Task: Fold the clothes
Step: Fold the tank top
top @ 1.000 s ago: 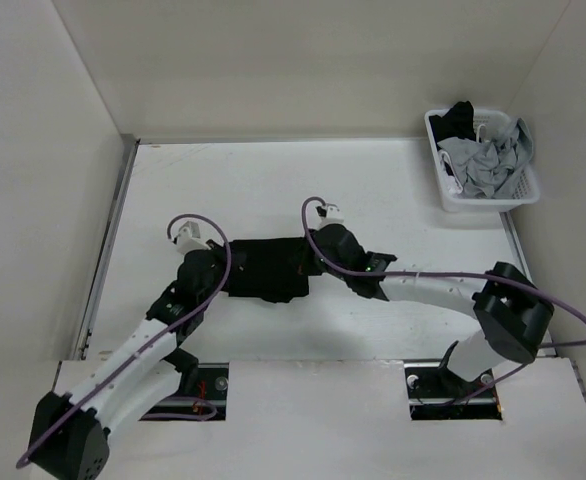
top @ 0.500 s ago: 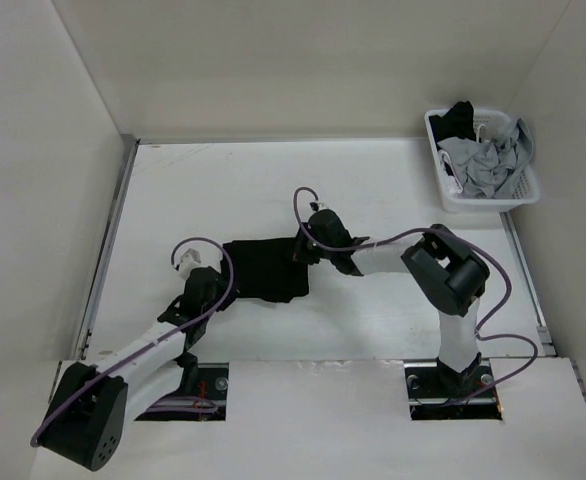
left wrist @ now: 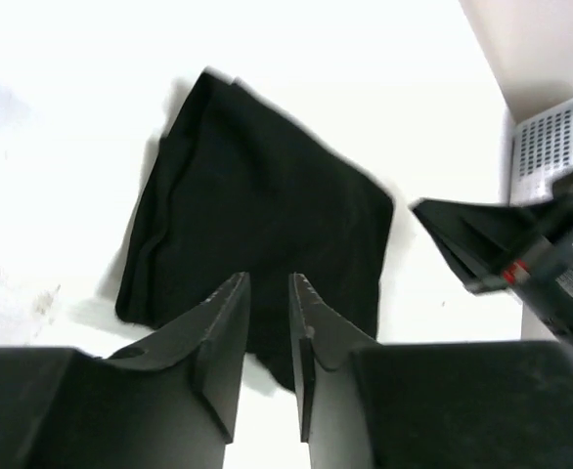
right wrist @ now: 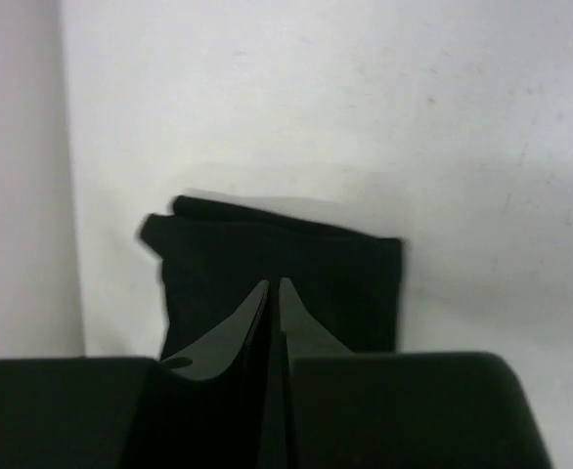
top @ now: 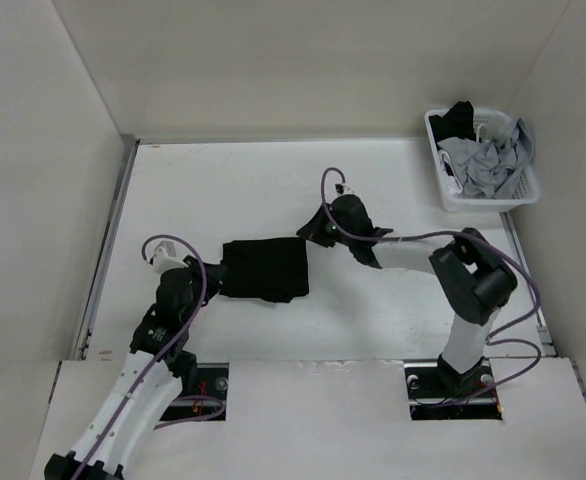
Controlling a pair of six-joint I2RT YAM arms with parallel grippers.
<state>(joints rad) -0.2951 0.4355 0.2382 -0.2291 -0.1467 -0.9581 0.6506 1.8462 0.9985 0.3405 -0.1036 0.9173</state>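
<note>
Folded T-shirt (top: 265, 269), edges free; basket (top: 478, 203) well apart

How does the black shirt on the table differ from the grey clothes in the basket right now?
The black T-shirt lies folded flat on the table; the grey garments sit crumpled in the white basket. The T-shirt is black, the garments light grey. Both are soft fabric.

Glare is bleaching the table (left wrist: 316, 78) around the black T-shirt (left wrist: 267, 225) in the left wrist view. The right wrist view is looking dimmer and blurred.
</note>
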